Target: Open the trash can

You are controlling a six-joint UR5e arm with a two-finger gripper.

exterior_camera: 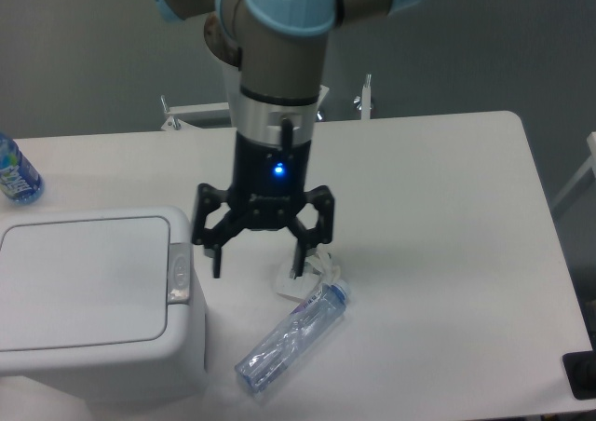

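I am seeing black two-finger gripper [259, 263] hanging wide open, empty, center frame, right of closed white plastic trash can [93, 300] w/ grey latch [178, 272].

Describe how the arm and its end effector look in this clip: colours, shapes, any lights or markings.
The arm has grey cylindrical segments with light blue rounded joint caps. Below a silver ring sits a black wrist housing with a small glowing blue light. The end effector is black, with two fingers on open linkage bars. No loose cables or readable markings show.

A clear plastic bottle [291, 335] lies on the white table [447, 216]; another bottle [16, 172] stands far left
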